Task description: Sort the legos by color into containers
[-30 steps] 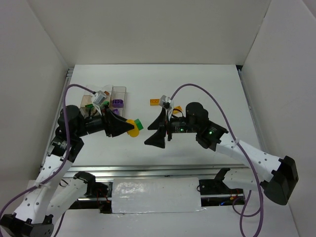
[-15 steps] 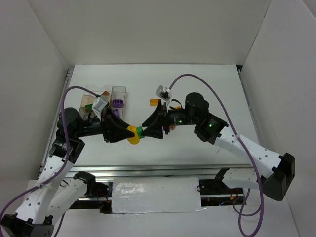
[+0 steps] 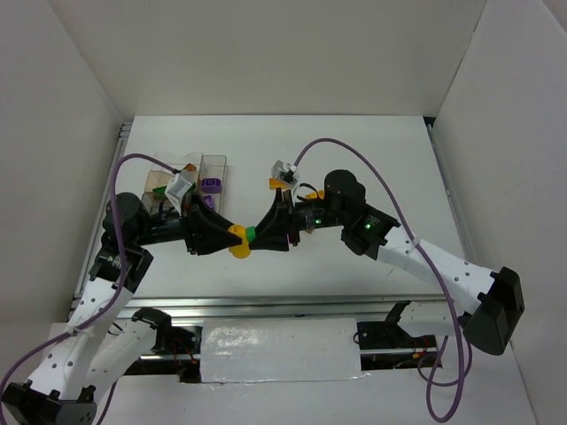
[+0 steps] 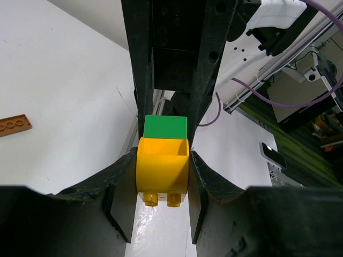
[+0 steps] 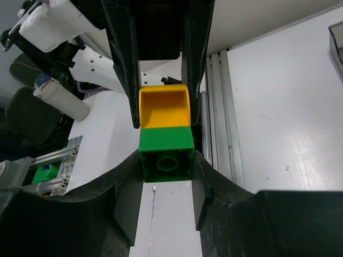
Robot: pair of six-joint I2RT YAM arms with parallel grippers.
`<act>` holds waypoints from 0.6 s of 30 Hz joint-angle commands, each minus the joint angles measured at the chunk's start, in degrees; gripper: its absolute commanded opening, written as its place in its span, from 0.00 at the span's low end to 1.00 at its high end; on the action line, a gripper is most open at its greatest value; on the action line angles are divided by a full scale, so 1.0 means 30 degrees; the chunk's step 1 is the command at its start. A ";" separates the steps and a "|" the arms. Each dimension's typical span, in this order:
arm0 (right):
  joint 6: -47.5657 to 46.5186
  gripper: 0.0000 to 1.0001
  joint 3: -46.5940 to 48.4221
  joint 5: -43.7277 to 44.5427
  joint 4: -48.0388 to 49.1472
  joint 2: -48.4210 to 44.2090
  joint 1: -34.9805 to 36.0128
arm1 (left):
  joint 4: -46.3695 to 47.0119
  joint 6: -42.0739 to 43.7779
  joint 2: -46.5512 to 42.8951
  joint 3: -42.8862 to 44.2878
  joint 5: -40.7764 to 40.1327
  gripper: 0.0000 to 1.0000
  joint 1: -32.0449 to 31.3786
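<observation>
Meeting above the table's [image 3: 372,159] near middle, your left gripper [image 4: 162,163] clamps the yellow brick [image 4: 162,174] and your right gripper [image 5: 166,160] clamps the green brick [image 5: 166,152] joined to it.

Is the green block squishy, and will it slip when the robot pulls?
Probably hard, not squishy: the small green plastic brick shows sharp square corners while the right gripper is shut on it. It might slip, because its sides look smooth. It sits joined to the yellow plastic brick in the left gripper, so it may resist before popping off.
</observation>
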 commanded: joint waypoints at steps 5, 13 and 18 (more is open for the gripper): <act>0.1051 0.00 -0.2773 -0.3866 0.5421 -0.1455 -0.3226 | 0.2336 -0.0721 -0.0134 -0.0011 0.1471 0.00 -0.0084; 0.0208 0.00 -0.3422 -0.3000 0.3558 -0.2422 -0.4694 | -0.2522 0.1783 0.0769 0.1330 -0.1297 0.00 -0.0084; 0.0435 0.00 -0.3362 0.5717 0.0242 -0.3066 -0.4665 | -1.0539 0.1572 0.3953 0.5841 -1.8369 0.00 -0.0055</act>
